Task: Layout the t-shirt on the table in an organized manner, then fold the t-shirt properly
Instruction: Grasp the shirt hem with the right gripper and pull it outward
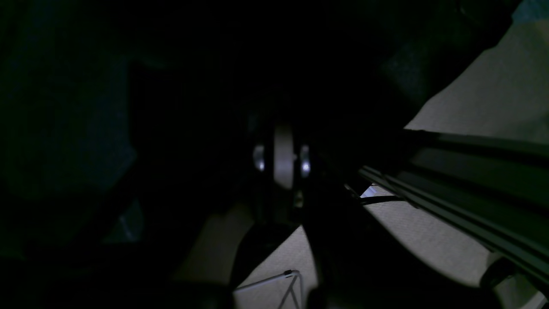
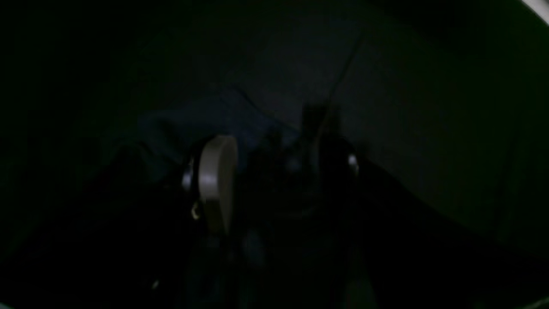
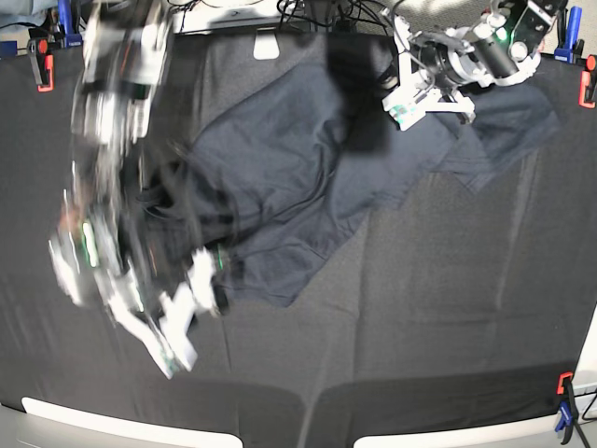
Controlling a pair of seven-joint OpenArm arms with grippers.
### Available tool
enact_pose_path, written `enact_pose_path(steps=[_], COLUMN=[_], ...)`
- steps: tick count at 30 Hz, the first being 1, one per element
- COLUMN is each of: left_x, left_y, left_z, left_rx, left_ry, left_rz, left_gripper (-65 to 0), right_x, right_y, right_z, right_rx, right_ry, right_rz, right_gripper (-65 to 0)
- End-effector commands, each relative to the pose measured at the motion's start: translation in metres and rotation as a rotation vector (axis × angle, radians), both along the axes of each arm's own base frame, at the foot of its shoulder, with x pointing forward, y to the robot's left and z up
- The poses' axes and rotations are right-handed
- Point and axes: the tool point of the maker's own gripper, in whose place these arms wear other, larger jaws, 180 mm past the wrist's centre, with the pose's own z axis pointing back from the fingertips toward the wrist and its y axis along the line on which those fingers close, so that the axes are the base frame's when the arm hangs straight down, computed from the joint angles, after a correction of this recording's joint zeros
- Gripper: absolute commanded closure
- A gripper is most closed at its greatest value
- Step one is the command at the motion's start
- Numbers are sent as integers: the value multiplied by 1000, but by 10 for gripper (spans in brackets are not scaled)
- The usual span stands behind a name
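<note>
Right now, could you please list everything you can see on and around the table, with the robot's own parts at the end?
t-shirt: one, dark navy-grey, spread crumpled across the middle of the table, one sleeve reaching toward the far right corner.
table: one, black creased cloth surface, pale rim along the near edge.
clamps: red ones at the far left, far right and near right edges; blue ones at the far corners and near right.
cables: several, black, bunched beyond the far edge.
right tool: one, white, blurred by motion, at the shirt's near-left edge; open.
left tool: one, white, over the shirt near the far right; shut, a grip on cloth cannot be told.
</note>
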Motion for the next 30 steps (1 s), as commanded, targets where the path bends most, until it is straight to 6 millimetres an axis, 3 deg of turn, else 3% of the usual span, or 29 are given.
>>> enact_pose_path(steps=[1, 5, 10, 13, 16, 21, 25, 30], left_x=[2, 2, 2, 2, 2, 2, 2, 2], left_y=[-2, -2, -2, -2, -2, -2, -2, -2], left_z=[7, 7, 7, 7, 7, 7, 7, 7], left_rx=[-15, -15, -15, -15, -15, -15, -15, -15], left_ry=[-20, -20, -20, -20, -19, -19, -19, -19], left_rz=[-6, -6, -6, -6, -6, -6, -6, -6], left_gripper=[0, 0, 0, 0, 0, 0, 0, 0], right_x=[20, 46, 46, 49, 48, 41, 24, 19], right_y=[-1, -11, -22, -30, -52, -71, -65, -47], right_z=[21, -4, -43, -53, -60, -70, -95, -100], right_rx=[9, 11, 36, 34, -59, -2, 53, 163], right_ry=[-38, 128, 332, 332, 315, 296, 322, 321], right_rz=[0, -22, -70, -93, -118, -158, -162, -158], right_gripper=[-303, -303, -303, -303, -303, -303, -303, -303])
